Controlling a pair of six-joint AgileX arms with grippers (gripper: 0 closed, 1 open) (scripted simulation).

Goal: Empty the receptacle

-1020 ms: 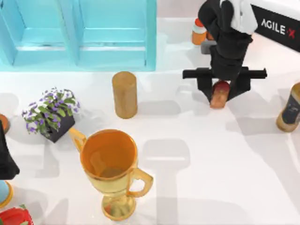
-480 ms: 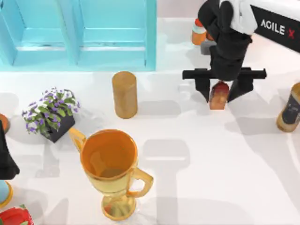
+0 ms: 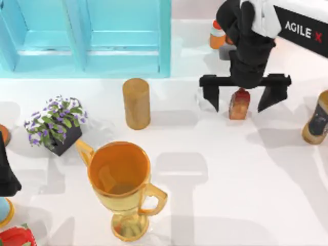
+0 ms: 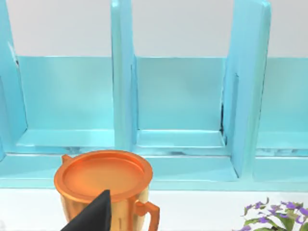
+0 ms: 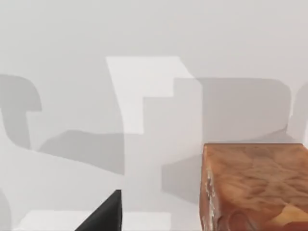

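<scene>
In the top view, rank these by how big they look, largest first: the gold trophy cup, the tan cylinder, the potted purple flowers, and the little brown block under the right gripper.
1. Gold trophy cup.
2. Potted purple flowers.
3. Tan cylinder.
4. Brown block, smallest, between the open right gripper's fingers.

Open right end effector (image 3: 240, 100) astride perhaps-bread block (image 3: 239, 104)
</scene>
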